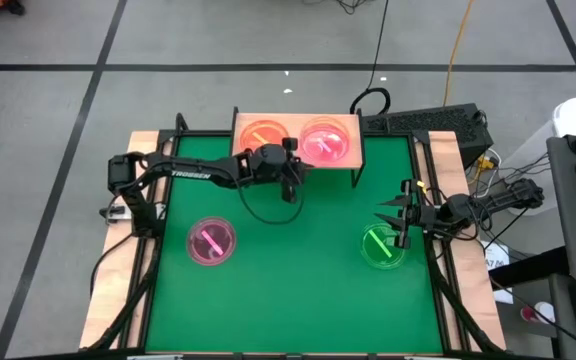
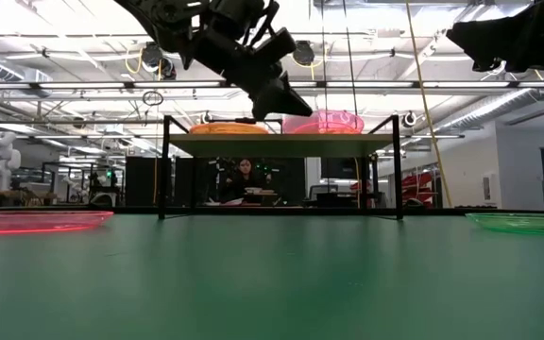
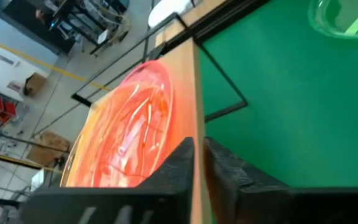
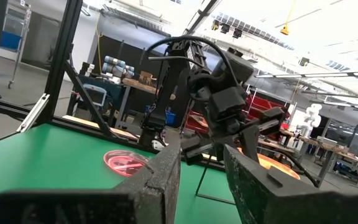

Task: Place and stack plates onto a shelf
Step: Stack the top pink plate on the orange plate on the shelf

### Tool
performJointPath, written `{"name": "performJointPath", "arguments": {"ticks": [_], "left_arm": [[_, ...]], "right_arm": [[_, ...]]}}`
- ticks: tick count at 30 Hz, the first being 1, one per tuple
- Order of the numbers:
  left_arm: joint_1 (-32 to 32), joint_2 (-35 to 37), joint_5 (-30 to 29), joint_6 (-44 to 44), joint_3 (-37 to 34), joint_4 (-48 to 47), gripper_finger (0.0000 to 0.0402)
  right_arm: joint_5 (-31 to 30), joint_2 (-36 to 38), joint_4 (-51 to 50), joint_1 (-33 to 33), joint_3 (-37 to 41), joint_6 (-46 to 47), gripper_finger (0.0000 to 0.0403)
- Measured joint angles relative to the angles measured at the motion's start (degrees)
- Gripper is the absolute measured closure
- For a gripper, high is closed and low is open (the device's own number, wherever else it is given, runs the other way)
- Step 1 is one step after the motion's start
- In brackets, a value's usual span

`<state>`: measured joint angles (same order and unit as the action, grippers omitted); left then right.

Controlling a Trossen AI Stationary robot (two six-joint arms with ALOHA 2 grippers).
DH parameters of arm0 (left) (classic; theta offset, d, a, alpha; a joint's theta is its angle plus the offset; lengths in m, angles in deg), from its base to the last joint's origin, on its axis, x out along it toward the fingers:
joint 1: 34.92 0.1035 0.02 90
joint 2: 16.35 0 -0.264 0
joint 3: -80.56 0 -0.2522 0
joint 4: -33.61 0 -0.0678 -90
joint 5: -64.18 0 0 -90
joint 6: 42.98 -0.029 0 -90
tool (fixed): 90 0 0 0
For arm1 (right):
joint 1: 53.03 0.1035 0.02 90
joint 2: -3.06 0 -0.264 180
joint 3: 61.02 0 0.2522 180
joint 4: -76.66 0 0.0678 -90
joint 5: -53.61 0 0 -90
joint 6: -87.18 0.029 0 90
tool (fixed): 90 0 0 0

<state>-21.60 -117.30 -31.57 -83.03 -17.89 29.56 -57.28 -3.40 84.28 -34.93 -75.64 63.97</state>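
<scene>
The light-wood shelf [image 1: 294, 122] [image 2: 281, 144] stands at the table's far edge. On it sit an amber-orange plate on the left and a pink plate [image 1: 326, 140] [image 2: 324, 121] stack on the right. My left gripper [image 1: 290, 192] [image 2: 284, 104] [image 3: 199, 163] hovers shut just in front of the shelf's near edge, between the two. Another pink plate [image 1: 211, 242] [image 2: 36, 220] lies flat on the table's left part. A green plate [image 1: 381, 247] [image 2: 527, 222] lies on the right, with my right gripper [image 1: 400, 222] [image 4: 202, 168] open above its far-right rim.
The green mat has free room in its middle and near part. The shelf's thin black legs [image 2: 165, 165] stand on the mat at the far edge. A keyboard [image 1: 423, 122] lies beyond the table's near right corner. A person [image 2: 244, 179] sits in the room behind the shelf.
</scene>
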Motion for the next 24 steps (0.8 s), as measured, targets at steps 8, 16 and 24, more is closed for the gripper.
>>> {"name": "performJointPath", "arguments": {"ticks": [8,16,24], "left_arm": [[1.5,0.0,0.0,1.7,0.0,4.6,0.0396],[2.8,0.0,3.9,4.5,0.0,3.4,0.0397],[2.3,0.0,4.4,4.3,0.0,1.6,0.0398]], "right_arm": [[0.0,0.0,0.0,0.0,0.0,0.0,0.0294],[0.0,0.0,0.0,0.0,0.0,0.0,0.0294],[0.0,0.0,0.0,0.0,0.0,0.0,0.0294]]}}
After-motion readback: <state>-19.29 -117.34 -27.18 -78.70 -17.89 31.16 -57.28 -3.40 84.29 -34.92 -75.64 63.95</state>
